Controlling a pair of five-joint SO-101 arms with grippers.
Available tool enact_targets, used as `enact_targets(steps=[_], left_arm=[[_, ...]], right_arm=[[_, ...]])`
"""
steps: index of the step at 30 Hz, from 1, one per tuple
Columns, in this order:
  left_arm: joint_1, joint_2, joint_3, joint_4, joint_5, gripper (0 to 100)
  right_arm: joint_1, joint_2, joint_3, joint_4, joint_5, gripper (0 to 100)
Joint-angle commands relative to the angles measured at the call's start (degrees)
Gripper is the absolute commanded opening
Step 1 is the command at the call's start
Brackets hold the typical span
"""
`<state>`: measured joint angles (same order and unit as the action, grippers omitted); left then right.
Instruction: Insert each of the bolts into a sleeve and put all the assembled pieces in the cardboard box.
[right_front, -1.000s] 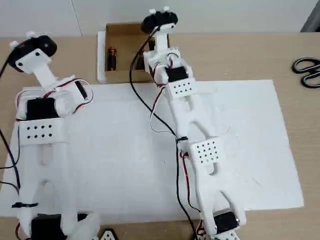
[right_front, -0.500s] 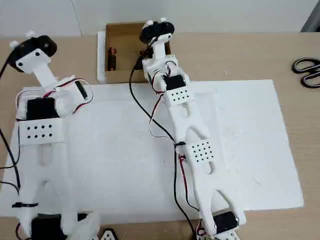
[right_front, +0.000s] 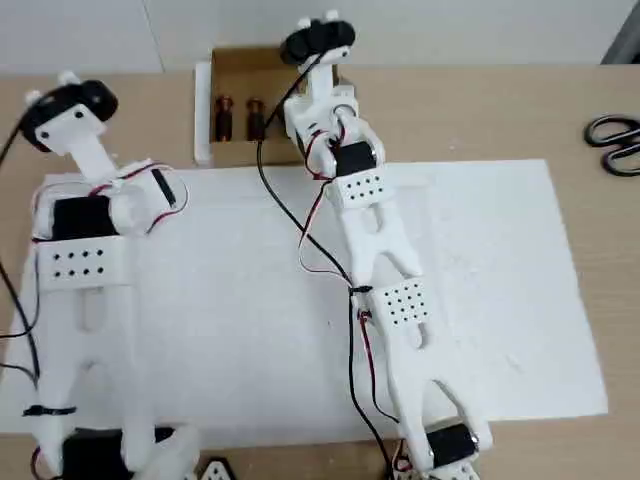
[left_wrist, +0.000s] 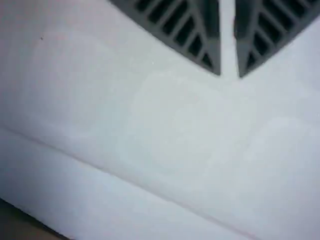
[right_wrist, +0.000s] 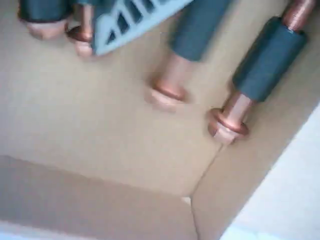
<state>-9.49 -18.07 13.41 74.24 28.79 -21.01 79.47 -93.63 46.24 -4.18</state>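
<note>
Resting inside cardboard box (right_front: 243, 80): assembled pieces (right_front: 223, 118)

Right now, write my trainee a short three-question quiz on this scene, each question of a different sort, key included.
1. True or false: assembled pieces already lie in the cardboard box.
2. The right gripper hangs over: A) the cardboard box, B) the scissors, C) the bare table.
3. Fill in: the left gripper hangs over the ______.
Key: 1 true; 2 A; 3 white sheet.
</note>
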Motion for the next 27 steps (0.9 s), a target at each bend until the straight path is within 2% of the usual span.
enact_targets(steps=[1, 7, 14, 24, 27], left_arm=[[0.0, -1.2, -2.6, 0.1, -0.1, 1], [0.0, -1.3, -2.7, -0.1, -0.1, 1], [0.3, -3.9, -5.3, -3.3, 0.0, 1], [7.4, -12.2, -5.4, -4.7, 0.0, 1], [8.4, -14.4, -5.4, -4.7, 0.0, 1]], right_arm=[[-0.5, -8.2, -2.9, 2.8, 0.3, 27.7], [-0.1, -20.6, -2.7, 9.0, 0.2, 27.7], [0.0, -29.4, -2.7, 22.0, 0.4, 27.7], [0.0, -34.7, -2.7, 36.6, 0.2, 27.7], [0.9, -36.4, -2.7, 41.5, 0.2, 23.0]])
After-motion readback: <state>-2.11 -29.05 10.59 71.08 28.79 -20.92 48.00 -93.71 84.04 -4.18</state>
